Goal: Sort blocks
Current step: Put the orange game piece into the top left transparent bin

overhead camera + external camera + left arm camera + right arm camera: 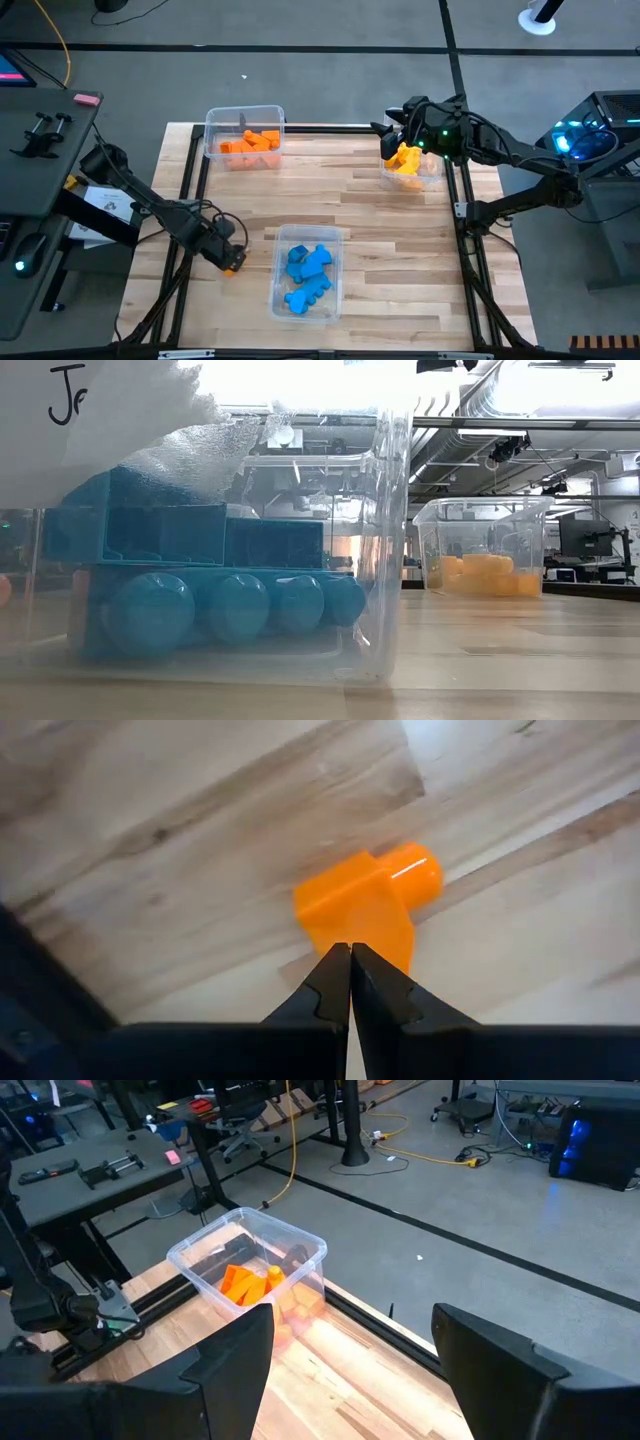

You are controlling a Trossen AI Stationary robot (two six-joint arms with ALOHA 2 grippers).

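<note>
A single orange block (233, 264) (368, 902) lies on the table near its left edge. My left gripper (226, 254) (350, 950) is shut, with its fingertips over that block. My right gripper (390, 130) (350, 1370) is open and holds nothing. It hangs over the far right corner by the bin of yellow blocks (408, 160) (485, 573). Orange blocks (250, 143) (245, 1285) fill a far bin, and blue blocks (305, 272) (200, 590) fill the near middle bin. My left gripper's shut fingertips (335, 970) point nearly straight down from above toward the orange block (375, 935). The block lies flat on the table with a stud pointing away. Whether the tips touch it or stand just short of it, I cannot tell.
Three clear bins stand on the wooden table: orange at the far left (245, 115), yellow at the far right (430, 175), blue at the near middle (338, 290). A dark frame rail (190, 190) runs along the left edge. Bare wood lies between the bins.
</note>
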